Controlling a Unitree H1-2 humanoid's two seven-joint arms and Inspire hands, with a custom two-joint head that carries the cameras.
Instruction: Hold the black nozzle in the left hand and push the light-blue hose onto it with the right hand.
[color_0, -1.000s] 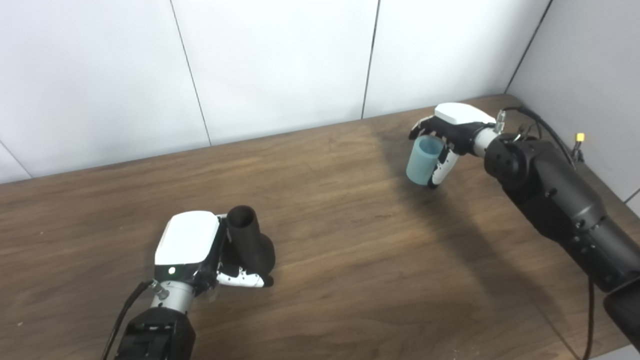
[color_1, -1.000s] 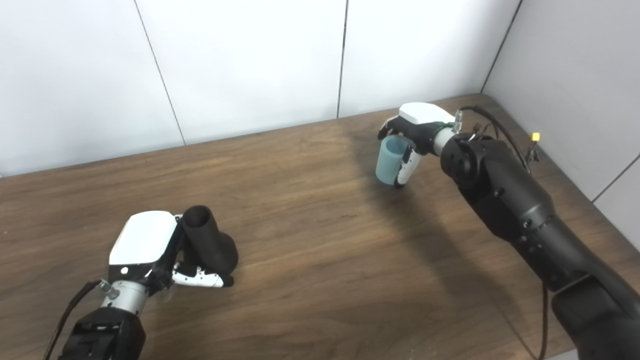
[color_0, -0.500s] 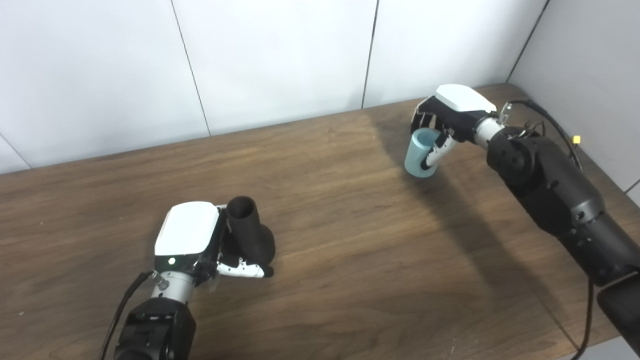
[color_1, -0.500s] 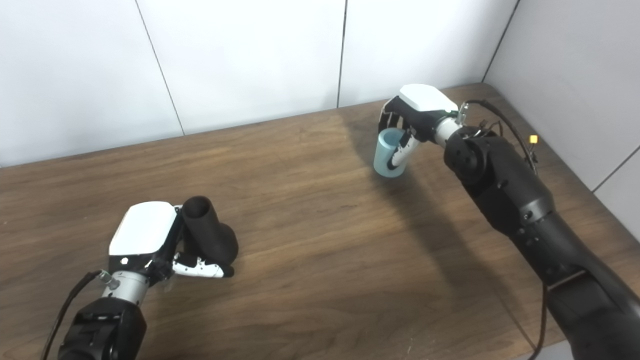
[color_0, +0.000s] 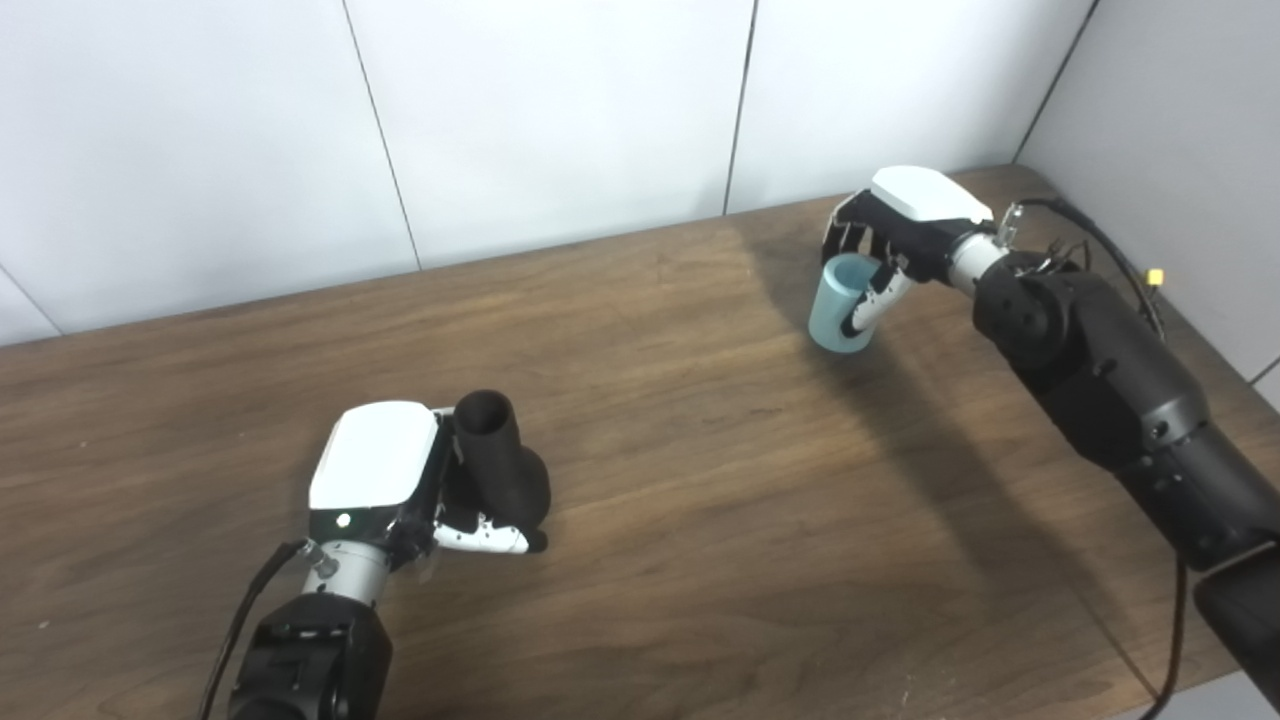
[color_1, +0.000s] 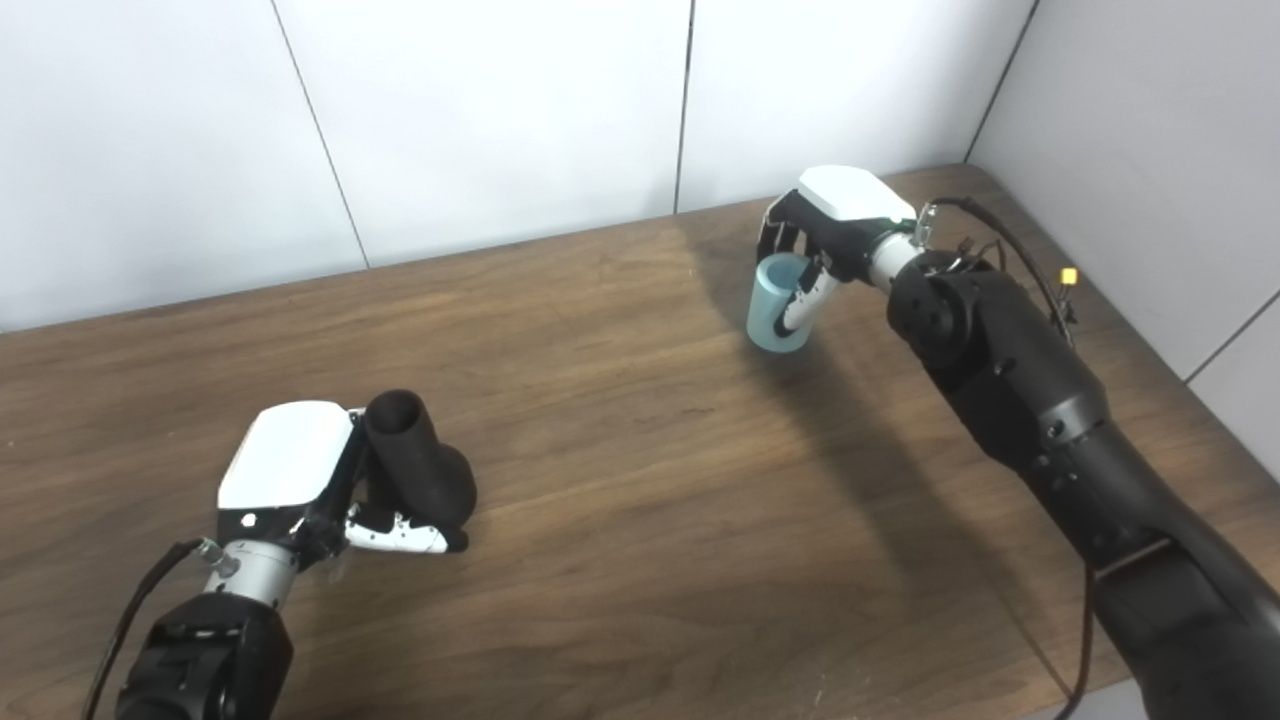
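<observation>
Left eye view showed the left hand (color_0: 395, 485), white-shelled and glossy, clamped around a matte black nozzle (color_0: 497, 473), a tube flaring into a rounded bulb that rested on the dark wood-grain table (color_0: 680, 520). Well apart, near the far right corner, the right hand (color_0: 895, 235) was closed on a smooth light-blue hose (color_0: 838, 315), a short open cylinder standing tilted. No writing was readable, and fingers hid part of each piece.
</observation>
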